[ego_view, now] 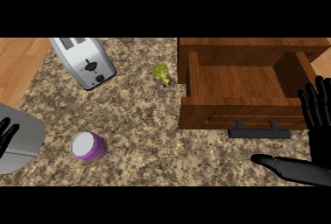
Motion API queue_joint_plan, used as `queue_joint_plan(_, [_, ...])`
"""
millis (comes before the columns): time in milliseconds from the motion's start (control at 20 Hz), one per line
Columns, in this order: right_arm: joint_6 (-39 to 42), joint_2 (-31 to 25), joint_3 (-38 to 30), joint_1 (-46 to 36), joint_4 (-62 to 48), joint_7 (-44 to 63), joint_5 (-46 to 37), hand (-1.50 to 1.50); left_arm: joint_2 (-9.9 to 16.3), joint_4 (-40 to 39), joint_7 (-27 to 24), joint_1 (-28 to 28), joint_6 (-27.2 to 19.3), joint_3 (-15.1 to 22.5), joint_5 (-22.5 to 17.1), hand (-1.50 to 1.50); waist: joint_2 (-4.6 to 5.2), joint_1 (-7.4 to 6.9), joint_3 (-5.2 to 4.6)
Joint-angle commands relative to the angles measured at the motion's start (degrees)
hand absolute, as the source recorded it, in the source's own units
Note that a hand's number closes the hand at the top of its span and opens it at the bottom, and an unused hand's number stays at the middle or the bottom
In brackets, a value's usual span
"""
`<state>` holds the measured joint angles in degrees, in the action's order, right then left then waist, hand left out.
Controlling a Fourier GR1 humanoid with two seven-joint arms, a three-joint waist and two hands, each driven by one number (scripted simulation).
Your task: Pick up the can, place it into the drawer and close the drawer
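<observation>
- The purple can (89, 146) stands upright on the speckled counter (149, 109) at about 8 o'clock from the view's centre, its pale round top facing up, so its long axis runs vertical, toward the viewer.
- Bare counter lies around the can on its upper, right and lower sides; on its left a grey appliance (22, 140) sits near it at the view's left edge.
- The wooden drawer (242, 87) stands pulled open at 2 o'clock, its inside showing bare wood, its front panel facing the lower edge with a dark handle (260, 132) jutting out.
- A wide strip of counter separates the can from the drawer's front; the two are well apart.
- The right hand (317, 131) shows at 4 o'clock along the right edge, fingers straight and spread pointing toward 12 o'clock beside the drawer's right corner, thumb stretched toward 9 o'clock below the handle; it holds nothing.
- The left hand (6, 135) shows only as a few straight fingers at 9 o'clock on the left edge, over the grey appliance, holding nothing.
- A silver toaster (84, 61) lies tilted at 11 o'clock, well apart from the can.
- A small yellow-green item (161, 73) rests at 12 o'clock, just beside the drawer's left wall.
- The counter's left edge meets a wooden floor (19, 65) at 10 o'clock.
</observation>
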<state>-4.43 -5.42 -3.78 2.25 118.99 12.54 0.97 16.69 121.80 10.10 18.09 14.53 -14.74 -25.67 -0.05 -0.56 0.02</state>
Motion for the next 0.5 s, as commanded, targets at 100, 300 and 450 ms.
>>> queue_joint_plan(100, [-0.72, 1.05, 0.63, 0.98, 1.88, 1.88, -1.18, -1.50, 2.95, -2.05, 5.48, -2.60, 3.27, -7.92, -7.51, -1.50, 0.00, 0.46, -0.02])
queue_joint_plan(300, [2.83, 0.99, -1.73, 5.44, -1.06, -4.18, 1.35, -1.50, -2.77, 3.46, 6.25, 1.17, 2.75, -2.82, -1.54, -1.50, -0.01, 0.41, 0.00])
queue_joint_plan(450, [6.16, -0.85, -5.01, 7.51, 1.73, -4.33, 5.78, -1.50, -2.69, -5.71, 3.76, -5.19, 4.07, -1.92, 2.00, -1.50, 0.03, 0.82, -0.01])
